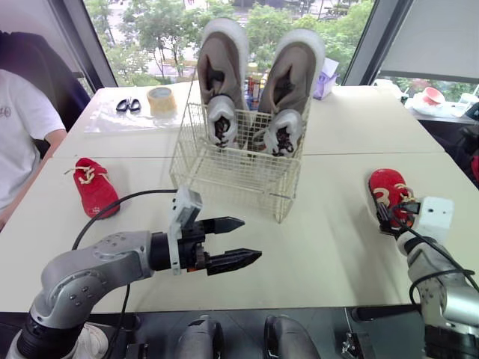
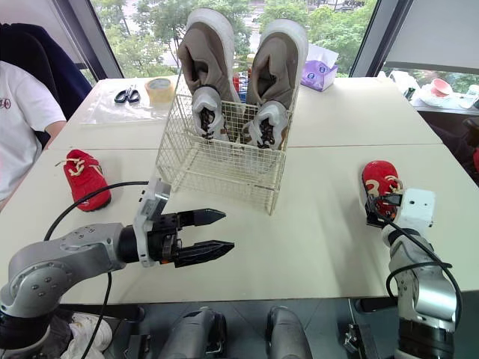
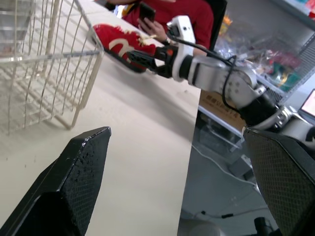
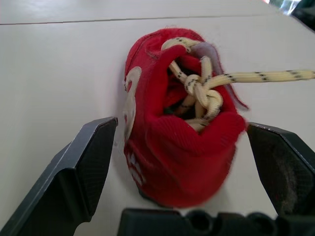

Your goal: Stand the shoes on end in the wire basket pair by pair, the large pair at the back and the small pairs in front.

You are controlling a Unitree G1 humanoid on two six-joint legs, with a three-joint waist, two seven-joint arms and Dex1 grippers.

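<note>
A large tan pair of shoes (image 1: 254,82) stands on end at the back of the wire basket (image 1: 224,176). One small red shoe (image 1: 94,187) lies on the table to the left of the basket. A second red shoe (image 4: 182,132) with a cream lace lies at the right. My right gripper (image 4: 184,164) is open at its heel, one finger on each side, apart from it. In front of the basket, my left gripper (image 1: 251,239) hovers open above the table and holds nothing.
A tape roll (image 1: 161,99) and scissors (image 1: 128,105) lie on a plastic sheet at the back left. A person in a white shirt (image 1: 19,127) sits at the table's left edge. A purple tissue box (image 1: 325,78) stands behind the basket.
</note>
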